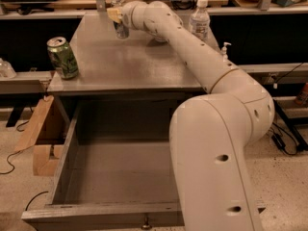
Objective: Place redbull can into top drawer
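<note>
The redbull can (121, 30), slim and silver-grey, is held in my gripper just above the far back of the grey countertop (125, 64). My gripper (116, 16) is at the can's top, reached in from the right on the long white arm; it hides the can's upper part. The top drawer (98, 211) is pulled out below the counter in the foreground. Its flat grey bottom has nothing on it, and a small knob (146, 224) shows on its front. The arm's large white base covers the drawer's right side.
A wider green can (62, 57) stands at the counter's left front edge. A clear water bottle (198, 18) stands at the back right, behind the arm. A small pump bottle (224, 50) sits to the right. Cardboard (41, 131) leans left of the drawer.
</note>
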Robot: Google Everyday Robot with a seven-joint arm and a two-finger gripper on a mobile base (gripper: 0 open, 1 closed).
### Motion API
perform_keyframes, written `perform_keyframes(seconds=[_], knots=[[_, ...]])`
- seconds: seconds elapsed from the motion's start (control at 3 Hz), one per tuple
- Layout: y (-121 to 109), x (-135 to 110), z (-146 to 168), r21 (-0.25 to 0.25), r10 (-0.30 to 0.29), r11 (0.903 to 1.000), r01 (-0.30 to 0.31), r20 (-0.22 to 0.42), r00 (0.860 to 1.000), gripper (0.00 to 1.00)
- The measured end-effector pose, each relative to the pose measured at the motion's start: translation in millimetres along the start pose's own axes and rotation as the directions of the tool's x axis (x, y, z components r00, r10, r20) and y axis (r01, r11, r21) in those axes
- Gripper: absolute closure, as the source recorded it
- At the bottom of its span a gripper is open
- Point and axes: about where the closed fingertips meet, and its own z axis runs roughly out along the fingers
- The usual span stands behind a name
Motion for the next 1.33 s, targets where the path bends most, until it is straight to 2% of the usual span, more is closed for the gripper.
perform_keyframes(seconds=[0.33,0.67,1.0,1.33], knots=[[5,-29,-42,-0.029,-0.052,0.9981,0.054,0.047,0.998,1.00],[20,-54,-92,-0.064,-0.112,0.9908,0.120,0.105,0.988,1.00],[43,-56,-137,-0.103,-0.164,0.9783,0.180,0.147,0.976,1.00],[107,-46,-187,-0.220,-0.192,0.9468,0.235,0.200,0.961,1.00]])
